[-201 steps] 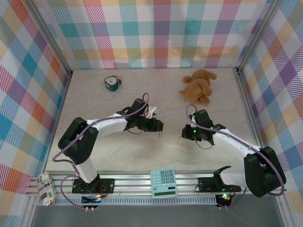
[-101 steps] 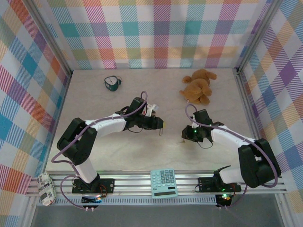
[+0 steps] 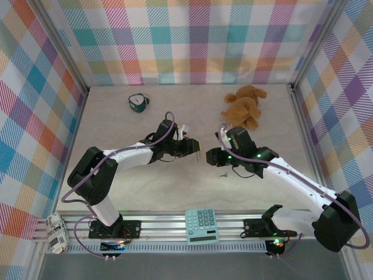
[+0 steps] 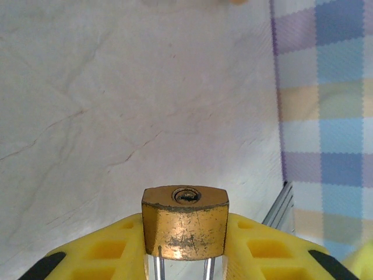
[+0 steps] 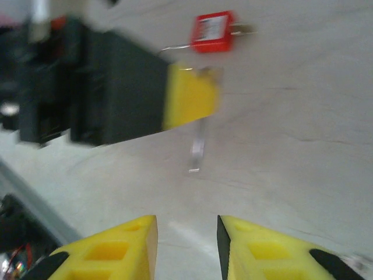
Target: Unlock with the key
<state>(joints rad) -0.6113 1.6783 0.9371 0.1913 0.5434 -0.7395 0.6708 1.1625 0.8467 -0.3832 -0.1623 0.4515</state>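
Brass padlock (image 4: 185, 221) clamped in left end effector (image 4: 186, 251); right end effector (image 5: 186, 242) apart, empty. Speck mid-desk, prob. the key (image 3: 222, 174): light, stiff, slippery, so pinch its head.

Pastel plaid walls (image 3: 198, 35), red padlock (image 5: 213, 32) (white label), brass-gold padlock (image 4: 185, 227).

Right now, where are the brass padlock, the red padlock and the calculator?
brass padlock (image 4: 185, 230): left wrist view, on its scratched side below the keyhole.
red padlock (image 5: 213, 32): right wrist view, on its red body.
calculator (image 3: 201, 220): top external view, on its keypad.
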